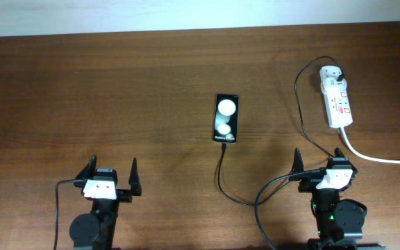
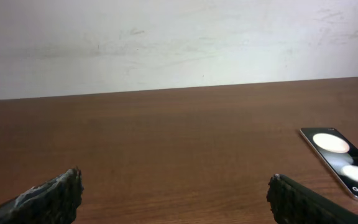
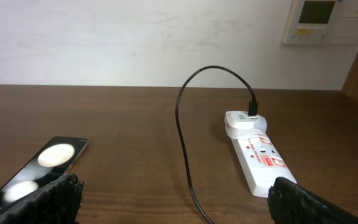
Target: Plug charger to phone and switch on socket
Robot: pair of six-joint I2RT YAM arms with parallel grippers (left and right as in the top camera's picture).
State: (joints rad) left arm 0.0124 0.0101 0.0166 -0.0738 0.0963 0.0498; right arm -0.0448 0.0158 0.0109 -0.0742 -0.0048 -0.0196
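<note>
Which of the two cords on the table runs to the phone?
The thin black cable: it reaches the near edge of the phone. The thick white cord leaves the power strip and runs off to the right.

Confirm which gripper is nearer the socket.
Right. The right gripper is open, just short of the socket on the same side. The left gripper, also open, is far off on the other side of the phone.
</note>
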